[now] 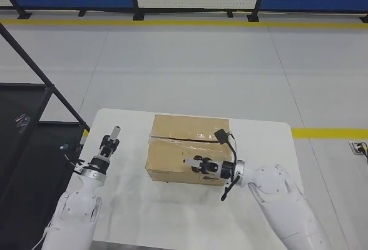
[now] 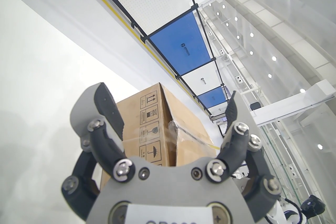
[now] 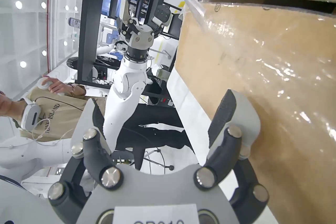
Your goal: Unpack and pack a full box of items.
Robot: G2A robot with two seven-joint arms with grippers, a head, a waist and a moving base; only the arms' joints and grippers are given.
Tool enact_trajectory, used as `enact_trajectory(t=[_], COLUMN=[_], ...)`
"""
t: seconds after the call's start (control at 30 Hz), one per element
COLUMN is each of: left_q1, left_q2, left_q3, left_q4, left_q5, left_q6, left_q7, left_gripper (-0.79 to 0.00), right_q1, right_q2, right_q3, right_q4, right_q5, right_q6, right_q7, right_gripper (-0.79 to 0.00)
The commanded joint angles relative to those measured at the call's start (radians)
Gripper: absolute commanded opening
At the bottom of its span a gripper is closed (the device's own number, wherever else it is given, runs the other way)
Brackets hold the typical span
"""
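Box (image 1: 184, 134) on table (image 1: 127, 200), black rack (image 1: 21, 156) alongside

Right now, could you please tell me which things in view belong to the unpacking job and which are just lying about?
For the job: box, flaps down, on the table; left gripper, open, beside the box; right gripper, open, at the box's near side.
Just about: black frame beside the table; yellow floor line; floor socket.

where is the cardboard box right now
In the top view the cardboard box sits on the white table, toward its far edge. The right tool is at its near side; the left tool stands apart to its left.
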Motion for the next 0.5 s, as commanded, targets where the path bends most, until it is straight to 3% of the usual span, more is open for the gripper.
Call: enact_trajectory(t=[0.0, 0.17, 0.47], left_q1=[-0.001, -0.003, -0.008], left_q2=[0.0, 0.0, 0.002], left_q3=[0.002, 0.004, -0.003], left_q4=[0.001, 0.005, 0.022], left_q5=[-0.001, -0.004, -0.017], left_q6=[-0.001, 0.001, 0.0], left_q7=[0.001, 0.003, 0.001], left_gripper=[0.0, 0.0, 0.0], right_q1=[0.011, 0.026, 0.009], right_q2=[-0.003, -0.009, -0.011], right_q3=[-0.006, -0.024, -0.021], right_q4=[0.012, 0.023, -0.011], right_q5=[0.016, 0.021, 0.019], right_q6=[0.022, 0.035, -0.039], right_q7=[-0.019, -0.075, -0.189], right_gripper=[0.0, 0.0, 0.0])
